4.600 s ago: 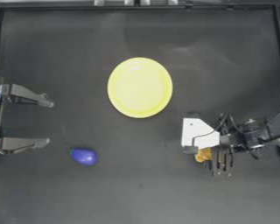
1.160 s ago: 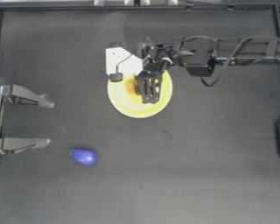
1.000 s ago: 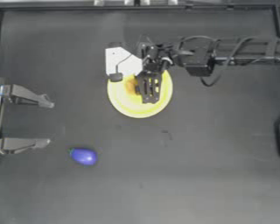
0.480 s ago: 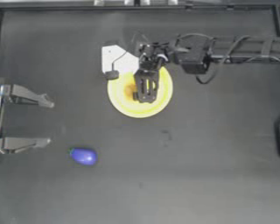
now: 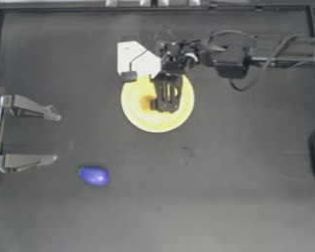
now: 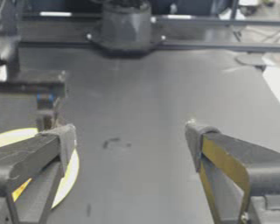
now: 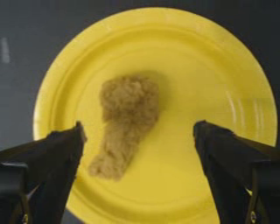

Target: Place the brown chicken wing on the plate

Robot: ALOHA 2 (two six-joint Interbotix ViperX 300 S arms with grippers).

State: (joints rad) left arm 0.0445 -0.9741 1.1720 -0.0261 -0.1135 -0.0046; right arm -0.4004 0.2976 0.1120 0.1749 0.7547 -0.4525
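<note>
1. The plate point(image 5: 156, 115) serves as the landmark; it lies on the dark table point(image 5: 239, 187), and in the right wrist view the plate point(image 7: 224, 78) shows its slightly raised rim.
2. The brown chicken wing point(image 7: 126, 123) lies flat on the plate, its thicker lumpy end toward the plate's middle and its thinner end toward the rim. From above, only a small part of the brown chicken wing point(image 5: 149, 103) shows beside the gripper.
3. The right gripper point(image 5: 165, 101) hangs over the plate, its arm reaching in from the right side of the table.
4. In the right wrist view the right gripper point(image 7: 139, 140) has its jaws spread wide, one on each side of the wing, neither touching it; the wing rests free on the plate between and beyond them.
5. The left gripper point(image 5: 51, 138) is parked well apart from the plate at the table's edge, jaws spread wide; its own view shows the left gripper point(image 6: 127, 144) with a slice of the plate point(image 6: 69, 170) behind one jaw.
6. A small blue-purple egg-shaped object point(image 5: 94, 175) lies on the table well apart from the plate, on the left gripper's side.
</note>
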